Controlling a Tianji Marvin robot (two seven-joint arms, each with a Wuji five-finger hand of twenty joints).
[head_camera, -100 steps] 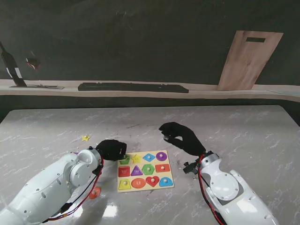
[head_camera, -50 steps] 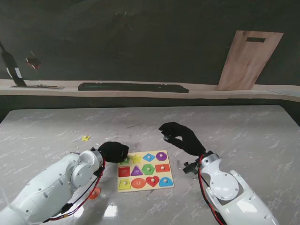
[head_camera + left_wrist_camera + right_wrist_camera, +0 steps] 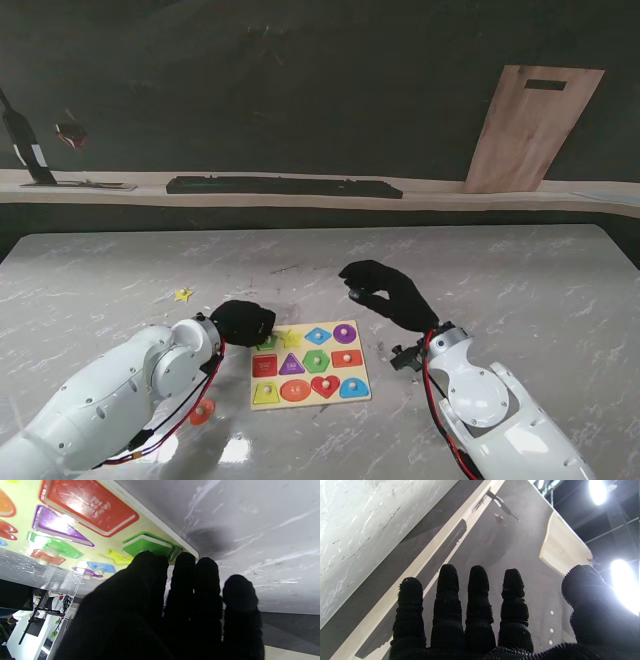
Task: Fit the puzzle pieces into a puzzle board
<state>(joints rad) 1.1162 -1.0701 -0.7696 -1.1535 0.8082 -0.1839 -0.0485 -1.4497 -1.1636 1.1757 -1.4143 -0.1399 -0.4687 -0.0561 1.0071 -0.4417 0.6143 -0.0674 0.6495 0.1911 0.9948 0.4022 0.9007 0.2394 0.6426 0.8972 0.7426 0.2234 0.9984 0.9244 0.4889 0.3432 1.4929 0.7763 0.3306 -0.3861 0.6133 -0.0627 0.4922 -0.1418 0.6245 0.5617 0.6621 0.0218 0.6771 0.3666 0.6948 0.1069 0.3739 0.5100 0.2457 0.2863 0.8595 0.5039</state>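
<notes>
Stand view: yellow puzzle board (image 3: 309, 388) lies flat, long axis left-to-right; left robot hand (image 3: 243, 321) fingertips press green piece (image 3: 147, 546); right robot hand (image 3: 385, 292) spread, empty.

The puzzle board (image 3: 310, 364) lies flat on the marble table (image 3: 520, 290), pale yellow, shapes seated in three rows. The green piece (image 3: 147, 545) sits tilted at the board's far-left corner, not fully down. A yellow star (image 3: 183, 294) lies well left of the board, an orange piece (image 3: 203, 410) near its near-left corner.

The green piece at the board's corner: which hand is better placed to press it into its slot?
The left hand: its fingertips are at the green piece. The right hand is open, raised beyond the board.
</notes>
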